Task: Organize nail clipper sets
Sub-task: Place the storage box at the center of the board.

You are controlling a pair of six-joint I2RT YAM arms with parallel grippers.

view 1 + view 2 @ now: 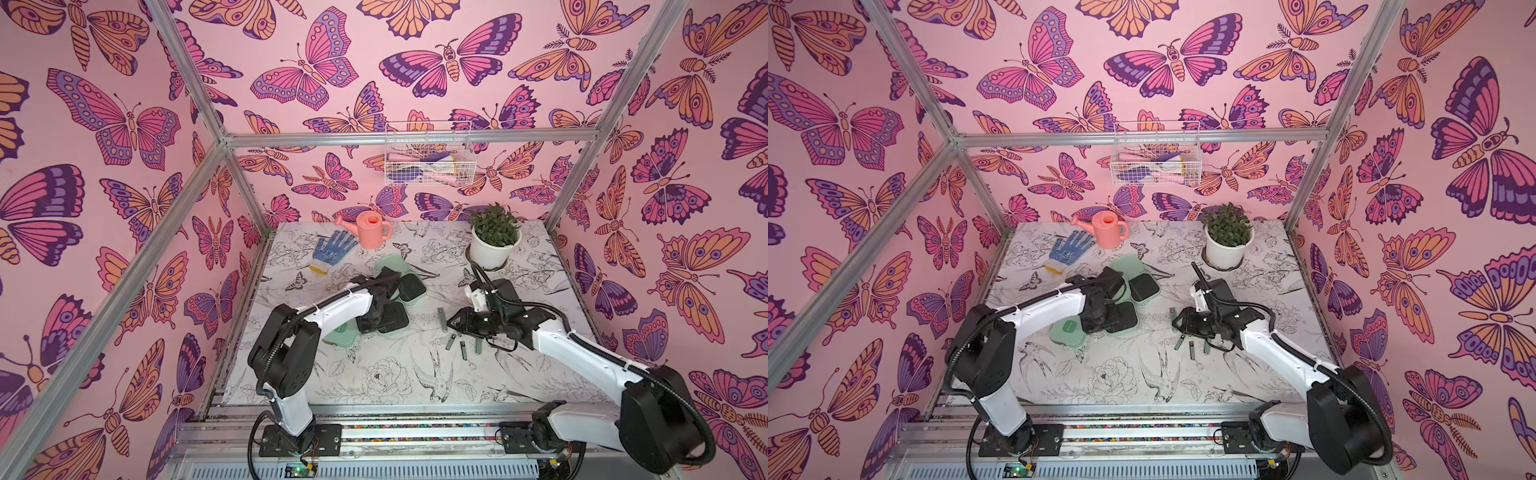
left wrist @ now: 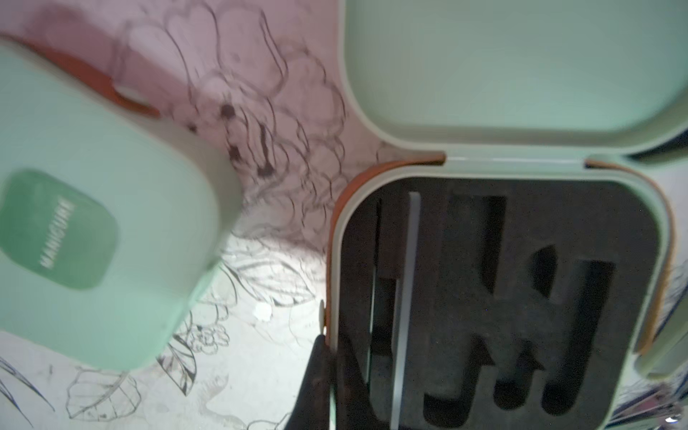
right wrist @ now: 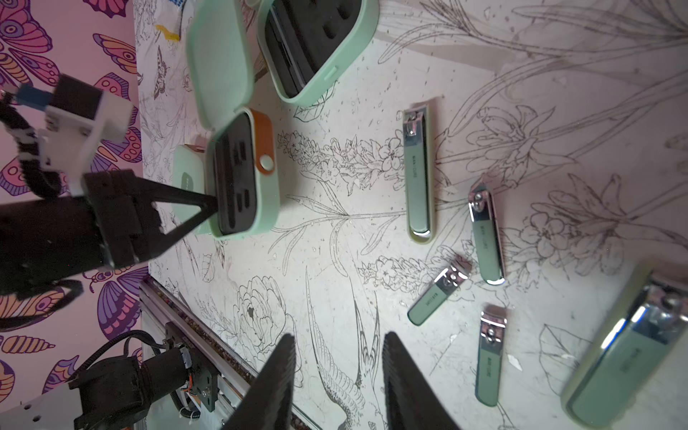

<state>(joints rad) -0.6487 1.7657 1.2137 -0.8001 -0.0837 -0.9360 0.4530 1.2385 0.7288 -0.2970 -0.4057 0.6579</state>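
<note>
We are finding the left gripper [image 3: 213, 203] closed, its tips meeting at the edge of the black tray [image 3: 232, 178] in an open case [image 3: 260, 208] with an orange band [image 3: 264, 137]. A closed case [image 2: 93, 223] is lying just beside it, and a second open case [image 3: 316, 44] is sitting farther back. The right gripper [image 3: 338, 337] is hovering open and empty over the table [image 3: 335, 260]. Five loose clippers [image 3: 419, 175] are lying nearby, apart from the cases.
</note>
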